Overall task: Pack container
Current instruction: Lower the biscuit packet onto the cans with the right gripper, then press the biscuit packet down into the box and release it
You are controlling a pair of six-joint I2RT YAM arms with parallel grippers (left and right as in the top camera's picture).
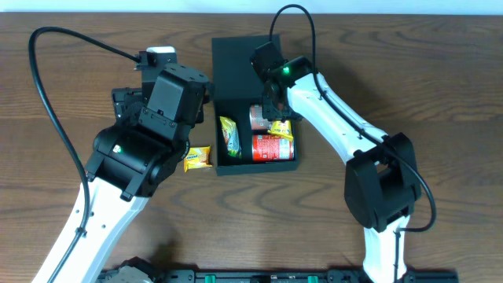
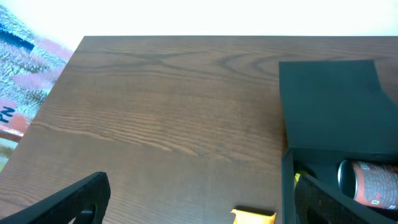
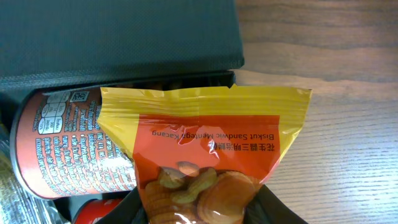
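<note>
The container (image 1: 255, 167) is a dark box on the wood table, with its flap lid (image 1: 236, 63) lying open at the far side. Inside it lie a green-yellow packet (image 1: 229, 135) and two red cans (image 1: 273, 147). My right gripper (image 3: 204, 208) is shut on an orange-yellow biscuit packet (image 3: 205, 143) and holds it over the can (image 3: 68, 143) at the box's right side. Seen from overhead, that gripper (image 1: 275, 118) hangs above the box's right half. My left gripper (image 2: 199, 186) is open over bare table left of the box (image 2: 329, 102), nothing between its fingers.
A small yellow packet (image 1: 197, 157) lies on the table just outside the box's left wall, and also shows as the yellow packet (image 2: 254, 216) low in the left wrist view. The left arm (image 1: 141, 149) covers the table left of the box.
</note>
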